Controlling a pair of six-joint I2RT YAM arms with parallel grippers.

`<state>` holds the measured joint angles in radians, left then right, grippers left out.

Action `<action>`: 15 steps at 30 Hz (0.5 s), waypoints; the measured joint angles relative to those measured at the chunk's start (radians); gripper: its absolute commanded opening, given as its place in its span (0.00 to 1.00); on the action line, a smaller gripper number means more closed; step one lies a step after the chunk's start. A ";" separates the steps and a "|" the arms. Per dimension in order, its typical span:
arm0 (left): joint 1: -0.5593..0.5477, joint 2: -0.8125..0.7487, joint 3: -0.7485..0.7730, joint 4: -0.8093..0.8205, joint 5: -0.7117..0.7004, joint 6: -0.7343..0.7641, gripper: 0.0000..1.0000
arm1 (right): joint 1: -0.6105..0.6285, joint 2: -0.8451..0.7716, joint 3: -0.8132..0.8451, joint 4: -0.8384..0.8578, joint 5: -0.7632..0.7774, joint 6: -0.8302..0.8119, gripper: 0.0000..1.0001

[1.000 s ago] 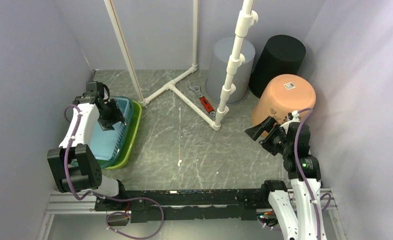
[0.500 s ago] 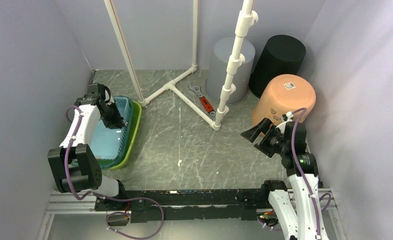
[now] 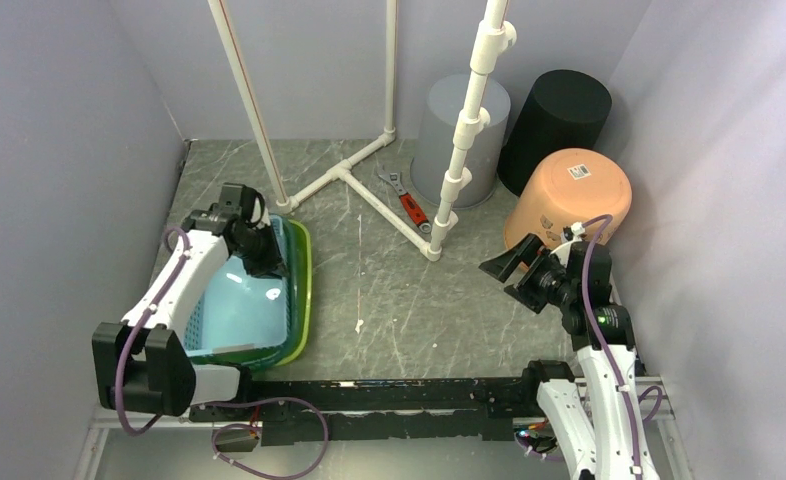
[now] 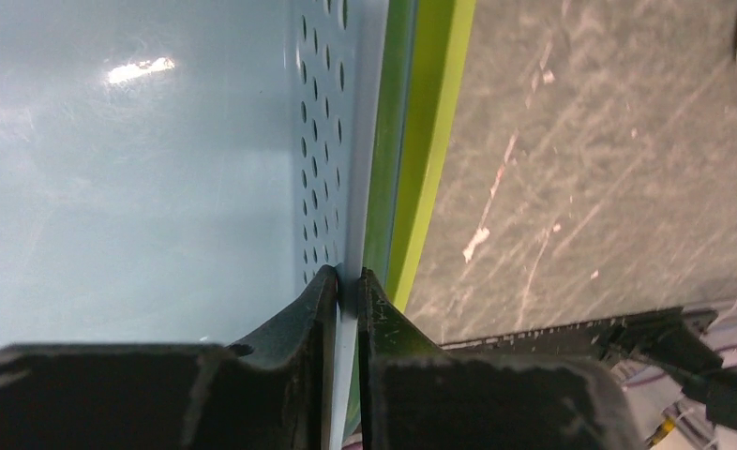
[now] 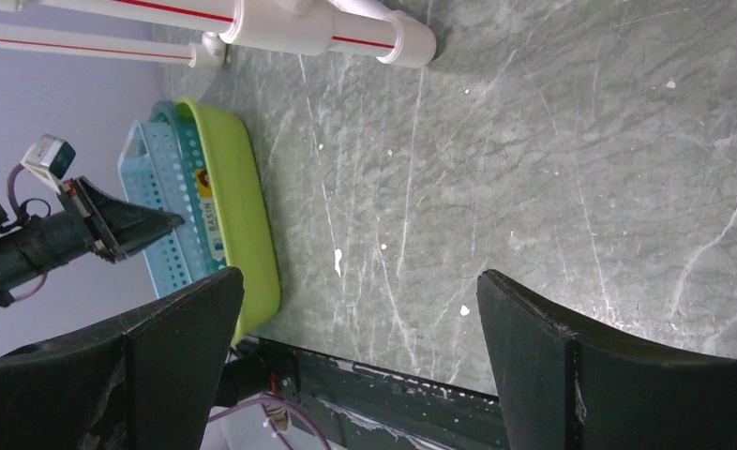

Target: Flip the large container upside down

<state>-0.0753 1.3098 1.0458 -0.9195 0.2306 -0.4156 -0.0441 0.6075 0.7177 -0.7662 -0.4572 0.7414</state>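
A grey marbled worktop (image 3: 369, 290) carries a white pipe frame (image 3: 341, 172) at the back. Beside the frame stand a grey bin (image 3: 439, 130), a black bin (image 3: 559, 115) and an orange tub (image 3: 569, 195) with its base showing, grouped at the right rear. On the left side a blue basket (image 3: 239, 305) sits open side up, nested inside a green basin (image 3: 301, 280). The left end effector (image 4: 346, 281) is clenched on the blue basket's perforated right wall, one finger inside it and one outside, next to the green rim. The right end effector (image 3: 509, 275) hangs released above bare worktop near the orange tub, grasping nothing. A red-handled wrench (image 3: 407, 203) lies by the frame.
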 measured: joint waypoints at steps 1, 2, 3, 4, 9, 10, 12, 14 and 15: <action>-0.028 -0.010 -0.005 -0.006 -0.001 -0.016 0.03 | 0.000 0.002 0.000 0.001 0.000 0.000 1.00; -0.059 -0.019 -0.009 -0.012 -0.001 -0.031 0.03 | 0.000 0.002 0.000 0.001 -0.002 0.001 1.00; -0.089 -0.027 -0.011 -0.014 0.002 -0.049 0.03 | 0.000 0.002 0.000 0.002 -0.003 0.002 1.00; -0.116 -0.031 -0.011 -0.013 0.009 -0.066 0.03 | 0.000 0.001 0.000 0.005 -0.008 0.004 1.00; -0.242 -0.033 -0.008 0.003 0.013 -0.134 0.03 | 0.000 -0.013 0.000 0.018 -0.037 0.014 1.00; -0.267 -0.028 -0.002 0.002 0.013 -0.148 0.03 | 0.000 -0.015 0.000 0.020 -0.044 0.016 1.00; -0.316 -0.004 0.022 0.006 0.012 -0.171 0.03 | 0.000 -0.019 0.000 0.020 -0.053 0.019 1.00; -0.354 0.024 0.049 0.021 0.015 -0.194 0.03 | 0.000 -0.021 0.000 0.020 -0.066 0.020 0.99; -0.370 0.033 0.057 0.028 0.015 -0.206 0.03 | 0.000 -0.023 0.000 0.020 -0.075 0.019 0.99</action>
<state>-0.4454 1.3430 1.1030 -0.8917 0.2455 -0.6216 -0.0441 0.5846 0.7181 -0.7464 -0.5323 0.7609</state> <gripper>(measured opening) 0.132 0.994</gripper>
